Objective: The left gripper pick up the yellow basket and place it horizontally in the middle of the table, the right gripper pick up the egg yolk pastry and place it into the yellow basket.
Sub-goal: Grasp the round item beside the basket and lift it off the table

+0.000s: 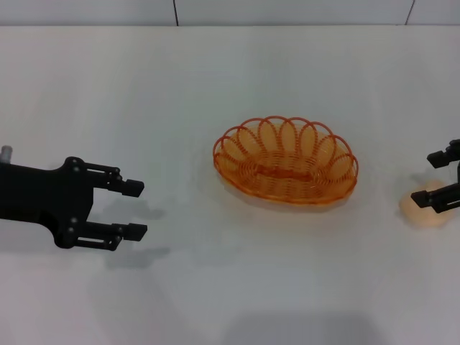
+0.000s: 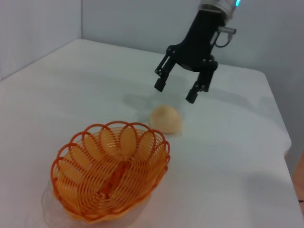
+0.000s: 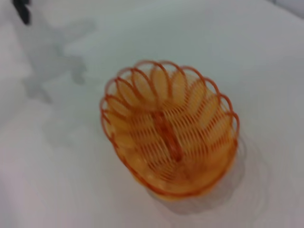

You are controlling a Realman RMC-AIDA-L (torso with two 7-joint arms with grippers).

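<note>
The yellow basket [image 1: 285, 162] lies flat and empty on the white table [image 1: 215, 287], near the middle. It also shows in the left wrist view [image 2: 111, 171] and the right wrist view [image 3: 168, 142]. My left gripper [image 1: 136, 210] is open and empty, well to the left of the basket, above the table. The egg yolk pastry [image 1: 424, 210] sits on the table to the right of the basket; it also shows in the left wrist view [image 2: 166, 118]. My right gripper [image 1: 429, 178] is open and hovers just over the pastry, its fingers apart [image 2: 175, 92].
The table's far edge meets a pale wall [image 1: 287, 11]. In the left wrist view the table's right-hand edge [image 2: 285, 142] runs well beyond the pastry. A dark fingertip [image 3: 21, 10] of the left gripper shows at a corner of the right wrist view.
</note>
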